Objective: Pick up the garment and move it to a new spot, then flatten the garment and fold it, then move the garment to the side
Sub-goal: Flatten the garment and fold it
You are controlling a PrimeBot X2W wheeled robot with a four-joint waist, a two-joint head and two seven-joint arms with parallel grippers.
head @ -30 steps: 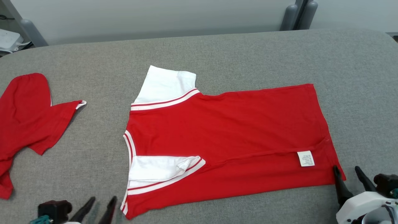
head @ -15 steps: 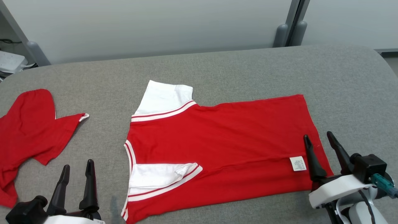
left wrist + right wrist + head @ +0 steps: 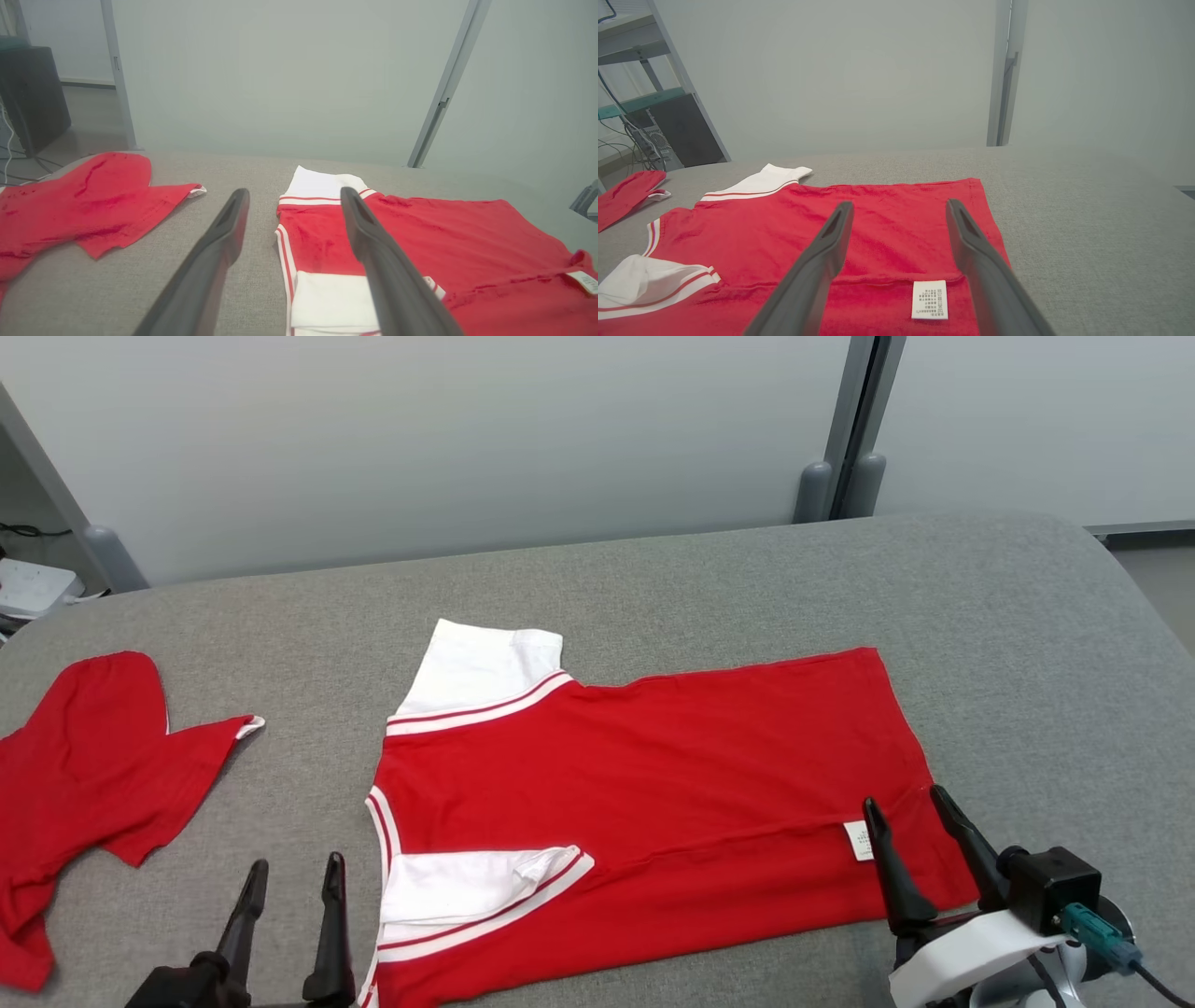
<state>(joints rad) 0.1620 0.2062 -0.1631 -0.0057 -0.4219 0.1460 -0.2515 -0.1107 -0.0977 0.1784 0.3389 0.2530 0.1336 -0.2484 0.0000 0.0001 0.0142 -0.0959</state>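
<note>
The only print in sight is on a small white care label [image 3: 929, 299] sewn to the red garment [image 3: 896, 233]. In the right wrist view it lies between the right fingers [image 3: 973, 247], close to their base. Its rows of tiny dark characters are too small and blurred to read, and in the head view the same label, just left of those fingers, is no clearer.

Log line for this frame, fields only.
left hand: open, empty, beside collar | right hand: open, empty, at hem | shirt: flat on table, near side folded
</note>
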